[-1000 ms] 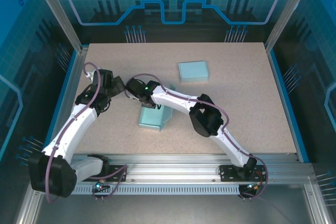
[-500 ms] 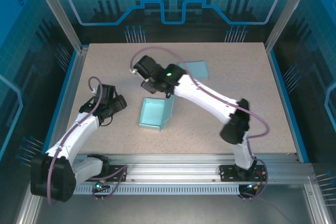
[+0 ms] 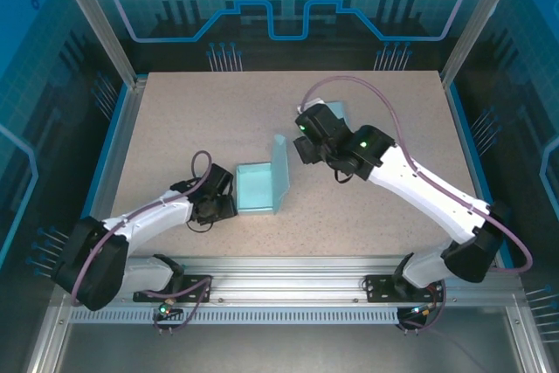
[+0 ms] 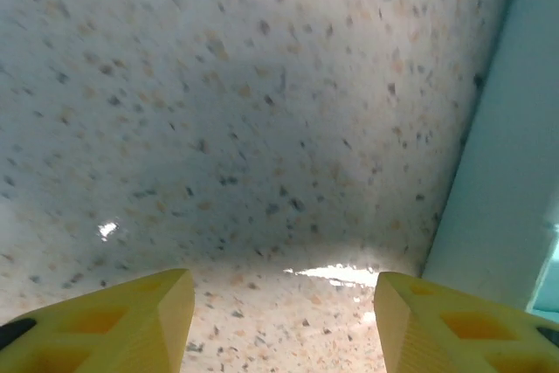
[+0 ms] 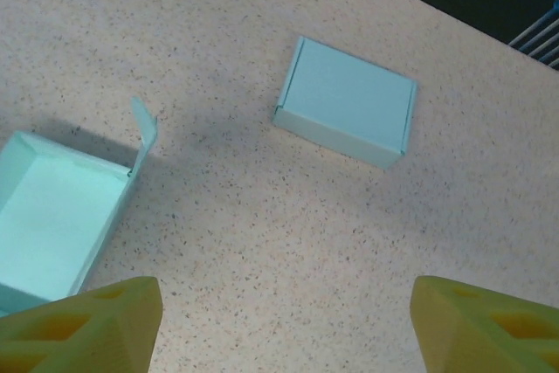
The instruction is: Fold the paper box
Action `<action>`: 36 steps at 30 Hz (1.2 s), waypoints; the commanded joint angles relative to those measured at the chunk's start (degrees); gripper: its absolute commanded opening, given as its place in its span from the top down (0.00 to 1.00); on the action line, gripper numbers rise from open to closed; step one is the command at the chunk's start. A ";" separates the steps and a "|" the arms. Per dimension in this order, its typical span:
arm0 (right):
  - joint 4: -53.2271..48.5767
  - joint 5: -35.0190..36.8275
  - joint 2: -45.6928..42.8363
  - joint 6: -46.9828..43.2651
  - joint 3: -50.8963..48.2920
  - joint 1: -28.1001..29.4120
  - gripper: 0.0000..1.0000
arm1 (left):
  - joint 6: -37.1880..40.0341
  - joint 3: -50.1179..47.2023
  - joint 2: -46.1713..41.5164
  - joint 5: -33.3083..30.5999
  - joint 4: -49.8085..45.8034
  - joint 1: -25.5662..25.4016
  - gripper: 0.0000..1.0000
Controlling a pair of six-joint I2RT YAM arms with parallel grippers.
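Observation:
The open teal paper box [image 3: 258, 188] lies in the middle of the table, its lid flap [image 3: 279, 166] standing upright on the right side. My left gripper [image 3: 229, 204] sits low at the box's left wall, open, with bare table between its yellow fingertips [image 4: 131, 321]. In the left wrist view the left gripper [image 4: 279, 321] has that box wall [image 4: 515, 172] just to its right, apart from the fingers. My right gripper [image 3: 303, 148] hovers open to the right of the flap. From the right wrist, the right gripper [image 5: 284, 329] holds nothing and the open box [image 5: 52, 224] lies at the left.
A second teal box [image 5: 345, 102], closed, rests farther back; from above, this closed box [image 3: 337, 112] is partly covered by my right arm. The speckled table [image 3: 393, 102] has raised blue edges and frame posts at its corners.
My right arm lifted off the open box and swung to the right. My left arm pulled nearer and dropped to the box's left wall, its jaws narrowing. The lid flap now stands upright.

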 commanded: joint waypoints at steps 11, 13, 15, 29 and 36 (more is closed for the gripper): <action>5.28 -1.77 -8.70 7.28 -7.79 -6.24 0.17 | -2.66 13.73 19.40 7.53 15.50 -15.13 0.43; 5.13 -2.27 -8.68 7.29 -8.31 -6.94 0.17 | -1.40 16.31 22.06 9.39 18.29 -16.25 0.42; 4.80 -3.00 -8.50 7.65 -8.93 -7.77 0.17 | -0.37 17.97 23.67 11.69 21.21 -16.96 0.40; 7.50 -19.77 -7.72 0.38 -15.15 -14.54 0.22 | 18.24 15.44 1.21 12.33 16.30 -6.50 0.20; 11.44 -23.96 -4.45 -1.76 -17.25 -16.25 0.22 | 35.14 21.68 6.98 14.60 17.13 6.64 0.09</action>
